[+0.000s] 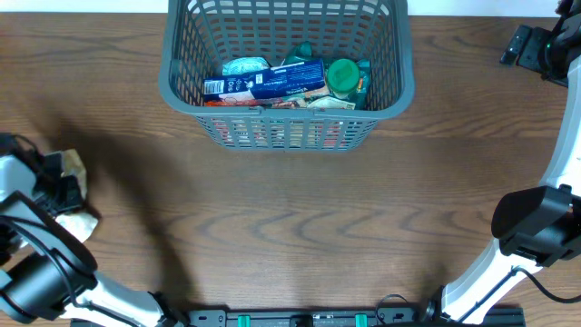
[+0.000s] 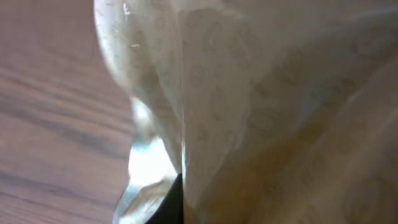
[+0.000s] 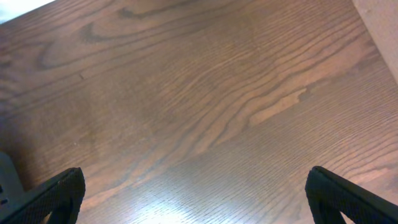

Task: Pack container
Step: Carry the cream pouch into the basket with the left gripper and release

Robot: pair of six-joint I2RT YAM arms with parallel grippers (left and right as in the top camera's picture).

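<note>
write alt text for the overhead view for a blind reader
A grey basket at the top centre of a wood table holds packaged goods, among them a blue box and a green lid. At the left edge the left arm is over a pale bag; the right arm is at the right edge.

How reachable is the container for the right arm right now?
Likely yes. Only bare table lies between the right arm and the container, and its jaws stand open and empty. Whether its reach stretches that far can't be told.
</note>
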